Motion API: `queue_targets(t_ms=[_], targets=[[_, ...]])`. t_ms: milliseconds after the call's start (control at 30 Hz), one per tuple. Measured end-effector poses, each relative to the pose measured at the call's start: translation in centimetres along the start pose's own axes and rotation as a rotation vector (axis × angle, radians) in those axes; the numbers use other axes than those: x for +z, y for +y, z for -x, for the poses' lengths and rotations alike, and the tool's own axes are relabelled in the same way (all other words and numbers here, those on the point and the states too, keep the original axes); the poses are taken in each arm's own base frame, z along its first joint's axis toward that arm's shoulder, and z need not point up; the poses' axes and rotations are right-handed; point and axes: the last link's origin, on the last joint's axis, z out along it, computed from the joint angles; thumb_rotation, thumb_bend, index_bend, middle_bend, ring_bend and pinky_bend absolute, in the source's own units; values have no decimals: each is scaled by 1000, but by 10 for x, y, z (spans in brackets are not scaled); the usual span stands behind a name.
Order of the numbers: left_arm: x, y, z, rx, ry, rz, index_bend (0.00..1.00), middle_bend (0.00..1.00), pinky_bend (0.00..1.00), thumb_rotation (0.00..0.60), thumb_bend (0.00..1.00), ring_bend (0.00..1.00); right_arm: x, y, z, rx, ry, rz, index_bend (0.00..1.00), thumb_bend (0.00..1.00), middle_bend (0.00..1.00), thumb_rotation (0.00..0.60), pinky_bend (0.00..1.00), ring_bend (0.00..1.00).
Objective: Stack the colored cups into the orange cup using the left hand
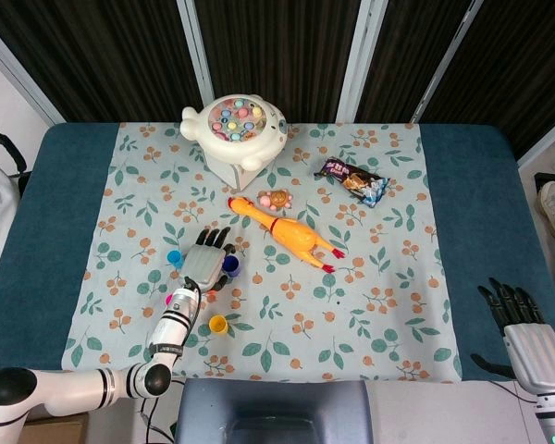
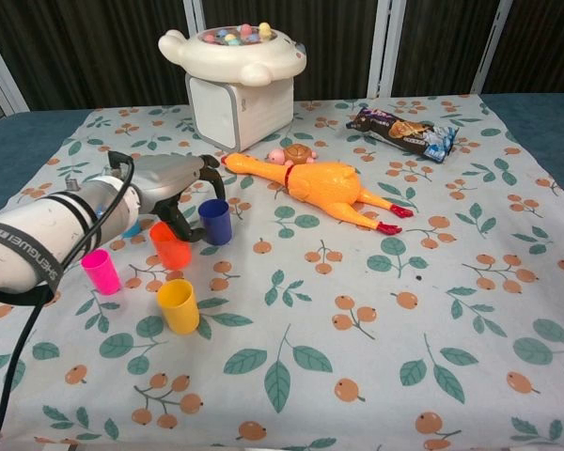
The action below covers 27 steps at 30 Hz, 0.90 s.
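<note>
The orange cup [image 2: 171, 246] stands upright on the floral cloth, with the dark blue cup [image 2: 214, 222] just right of it. My left hand [image 2: 174, 183] hovers above them, fingers apart and curved down behind the dark blue cup, thumb between the two cups, gripping nothing. From the head view the left hand [image 1: 203, 264] covers the orange cup, and the dark blue cup [image 1: 230, 265] shows at its right side. The pink cup [image 2: 101, 271] and yellow cup [image 2: 179, 305] stand nearer the front. The light blue cup [image 1: 174, 258] sits left of the hand. My right hand [image 1: 527, 347] rests open at the lower right.
A rubber chicken [image 2: 324, 188] lies right of the cups. A white toy box with coloured balls [image 2: 235, 80] stands behind them, with a small toy [image 2: 294, 153] beside it. A snack packet [image 2: 401, 132] lies at the back right.
</note>
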Motion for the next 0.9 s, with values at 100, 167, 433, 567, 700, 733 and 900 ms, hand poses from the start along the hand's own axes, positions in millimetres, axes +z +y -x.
queue_targets(t_ms=[100, 167, 433, 567, 700, 733, 900], targets=[[0, 0, 0, -4, 1, 2, 342, 0, 67, 600, 327, 0, 0, 0, 0, 0, -1, 0, 0, 213, 0, 600, 0, 0], [1, -1, 0, -4, 2, 1, 365, 3, 66, 600, 331, 0, 0, 0, 0, 0, -1, 0, 0, 213, 0, 600, 0, 0], [4, -2, 2, -7, 13, 5, 462, 33, 66, 600, 337, 0, -1, 1, -2, 4, 6, 2, 0, 213, 0, 600, 0, 0], [4, 0, 1, -12, 24, 14, 494, 45, 66, 600, 335, 0, -1, 1, -2, 5, 6, 2, 0, 212, 0, 600, 0, 0], [3, 1, -2, -26, 35, 24, 503, 50, 66, 600, 340, 0, -2, 2, -3, 7, 10, 3, 0, 213, 0, 600, 0, 0], [2, 0, -3, -29, 37, 25, 505, 50, 66, 600, 341, 0, -2, 2, -3, 8, 11, 3, 0, 213, 0, 600, 0, 0], [0, 0, -9, -55, 44, 32, 505, 50, 66, 600, 342, 0, -3, 2, -3, 8, 11, 1, 0, 213, 0, 600, 0, 0]])
